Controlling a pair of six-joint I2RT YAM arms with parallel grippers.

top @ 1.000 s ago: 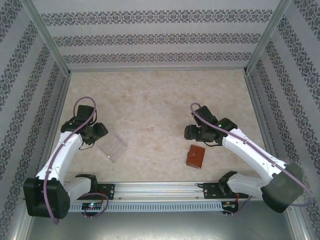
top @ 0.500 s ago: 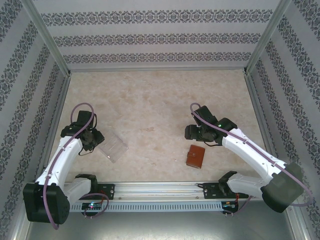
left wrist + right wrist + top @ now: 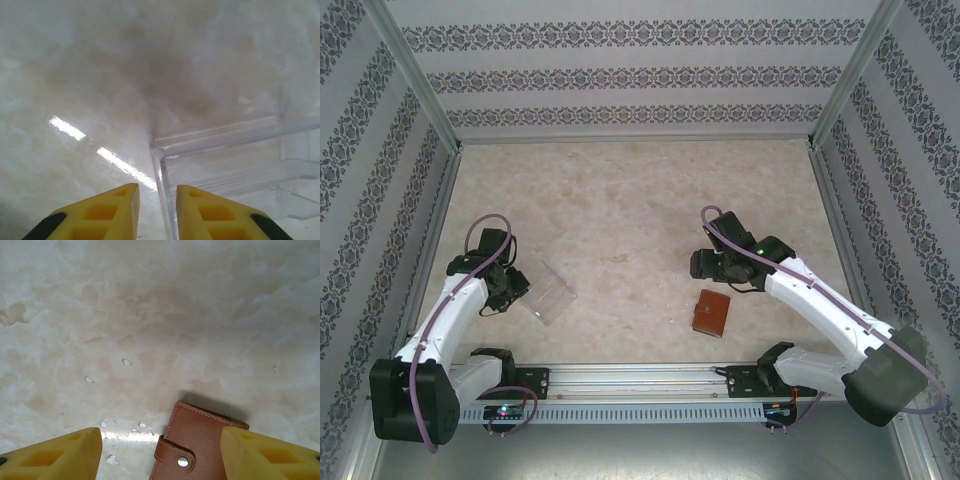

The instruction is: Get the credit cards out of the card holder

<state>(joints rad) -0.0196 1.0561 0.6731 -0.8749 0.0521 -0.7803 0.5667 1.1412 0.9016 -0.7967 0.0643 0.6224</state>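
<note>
Clear tray (image 3: 225, 145) wall is straddled by near-closed left gripper (image 3: 157, 194), grip unclear; part-open, empty right gripper (image 3: 161, 440) is held near closed card holder (image 3: 205, 437).

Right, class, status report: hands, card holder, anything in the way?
Left hand straddling wall of clear tray, grip unclear. Right hand open above card holder. Card holder closed, strap snapped, flat on table. Nothing on it.

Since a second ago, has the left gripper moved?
Yes. The left gripper has slid toward the table's near edge, along the left side of the clear tray, which has stayed put.
</note>
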